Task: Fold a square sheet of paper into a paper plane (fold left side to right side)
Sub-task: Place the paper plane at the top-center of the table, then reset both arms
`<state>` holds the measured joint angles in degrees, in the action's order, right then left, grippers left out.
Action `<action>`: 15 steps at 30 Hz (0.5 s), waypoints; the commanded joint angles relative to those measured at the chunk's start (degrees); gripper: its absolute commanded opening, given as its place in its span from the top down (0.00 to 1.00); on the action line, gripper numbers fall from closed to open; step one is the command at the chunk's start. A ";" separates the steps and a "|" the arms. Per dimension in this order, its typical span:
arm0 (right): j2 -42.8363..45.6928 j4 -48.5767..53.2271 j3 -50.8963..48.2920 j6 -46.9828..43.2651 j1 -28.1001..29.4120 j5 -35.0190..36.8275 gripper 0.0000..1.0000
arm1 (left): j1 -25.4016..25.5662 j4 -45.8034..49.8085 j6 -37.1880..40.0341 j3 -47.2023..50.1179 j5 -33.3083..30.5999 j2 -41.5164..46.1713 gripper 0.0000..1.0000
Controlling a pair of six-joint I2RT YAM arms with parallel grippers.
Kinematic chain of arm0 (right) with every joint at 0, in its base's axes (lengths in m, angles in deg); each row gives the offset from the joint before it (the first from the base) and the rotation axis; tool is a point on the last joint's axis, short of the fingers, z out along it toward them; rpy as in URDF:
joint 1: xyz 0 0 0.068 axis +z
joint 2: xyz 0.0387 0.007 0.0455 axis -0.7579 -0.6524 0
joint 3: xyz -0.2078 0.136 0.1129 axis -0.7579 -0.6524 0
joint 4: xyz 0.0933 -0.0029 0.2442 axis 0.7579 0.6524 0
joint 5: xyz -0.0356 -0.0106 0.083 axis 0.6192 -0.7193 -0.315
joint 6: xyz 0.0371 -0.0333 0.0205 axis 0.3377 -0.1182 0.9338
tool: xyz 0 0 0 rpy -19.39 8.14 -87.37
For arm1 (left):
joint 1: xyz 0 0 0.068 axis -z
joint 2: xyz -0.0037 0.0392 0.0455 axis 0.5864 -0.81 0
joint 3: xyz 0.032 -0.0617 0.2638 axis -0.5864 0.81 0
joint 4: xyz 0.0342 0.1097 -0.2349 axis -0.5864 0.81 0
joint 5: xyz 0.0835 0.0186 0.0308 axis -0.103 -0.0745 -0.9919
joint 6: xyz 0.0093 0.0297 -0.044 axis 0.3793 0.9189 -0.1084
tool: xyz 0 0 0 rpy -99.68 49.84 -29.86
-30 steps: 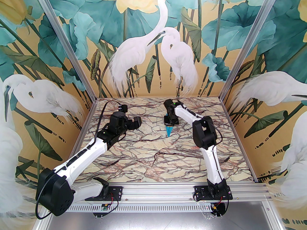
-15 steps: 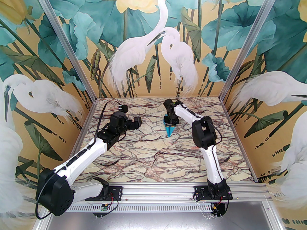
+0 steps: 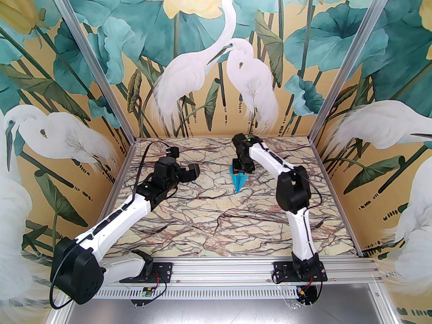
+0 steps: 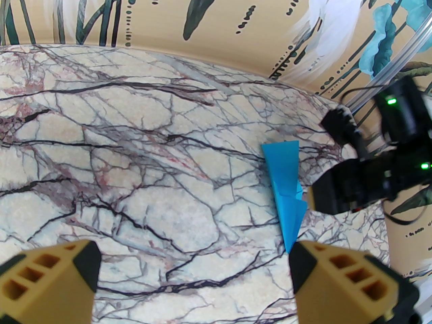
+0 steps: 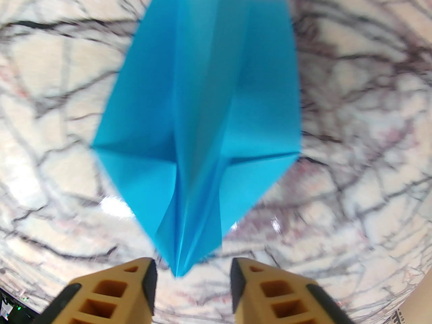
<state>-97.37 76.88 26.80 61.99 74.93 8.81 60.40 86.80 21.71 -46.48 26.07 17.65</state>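
Observation:
The paper plane point(image 3: 239, 182) is a turquoise-blue dart lying on the marble table point(image 3: 209, 221), slightly right of centre, its wings spread apart. In the right wrist view the paper plane point(image 5: 202, 130) lies below my right gripper point(image 5: 192, 278). That gripper is open, and the dart's narrow tip sits in the gap without touching either finger. From above, the right gripper point(image 3: 242, 171) hovers over the plane's far end. My left gripper point(image 3: 193, 172) stands wide open to the left, apart from the paper. Its wrist view shows the paper plane point(image 4: 287, 187) near the right finger point(image 4: 337, 282).
Painted walls with herons and teal leaves close in the table on three sides. The right arm point(image 4: 371, 181) stands near the far wall. An aluminium rail point(image 3: 236, 275) with both arm bases runs along the near edge.
My right gripper has gone from shut to open and let go of the paper plane, whose wings have spread out on the table. The right wrist rose slightly. The left arm stayed still.

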 commanded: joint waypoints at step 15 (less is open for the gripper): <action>48.29 -36.54 -49.69 -2.15 -14.89 3.30 0.22 | -16.24 -11.56 -7.19 8.46 0.24 2.11 0.01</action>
<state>-52.24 51.39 -16.52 60.26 62.88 10.53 45.21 79.43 14.21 -40.86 28.84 18.61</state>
